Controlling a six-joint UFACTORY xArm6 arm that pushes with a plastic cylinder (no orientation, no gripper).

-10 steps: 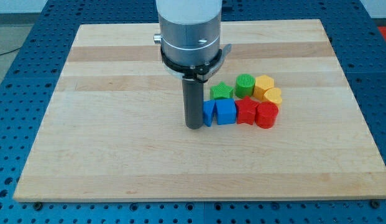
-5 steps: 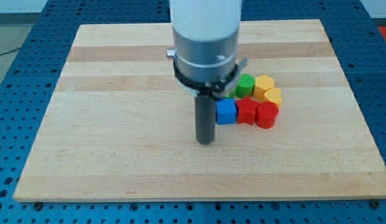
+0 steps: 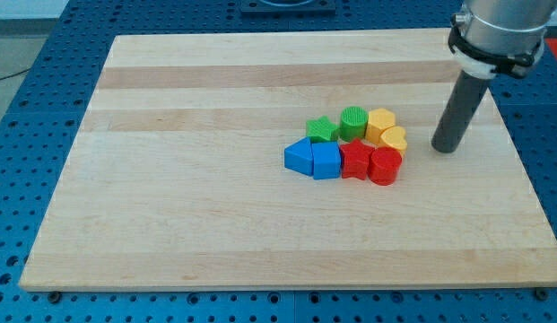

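You find my tip (image 3: 446, 148) resting on the wooden board (image 3: 170, 179) at the view's right, apart from every block. No pincer is fitted: the arm ends in a plain dark rod, so there are no jaws to read as wide, narrow or holding. The nearest block to my tip is the lower yellow block (image 3: 394, 138), which lies to its left with a clear strip of bare board between them. Observe that all eight blocks form one tight cluster slightly right of the board's centre. The upper row, from the view's left, holds the green star (image 3: 321, 130), the green cylinder (image 3: 353, 119) and the upper yellow block (image 3: 380, 121), with the lower yellow block just below and to the right of it. The lower row, from the view's left, holds the blue wedge-shaped block (image 3: 298, 157), the blue cube (image 3: 326, 161), the red block (image 3: 354, 161) and the red cylinder (image 3: 385, 167). Neighbouring blocks appear to touch or nearly touch. The board lies on a blue perforated table (image 3: 18, 135).
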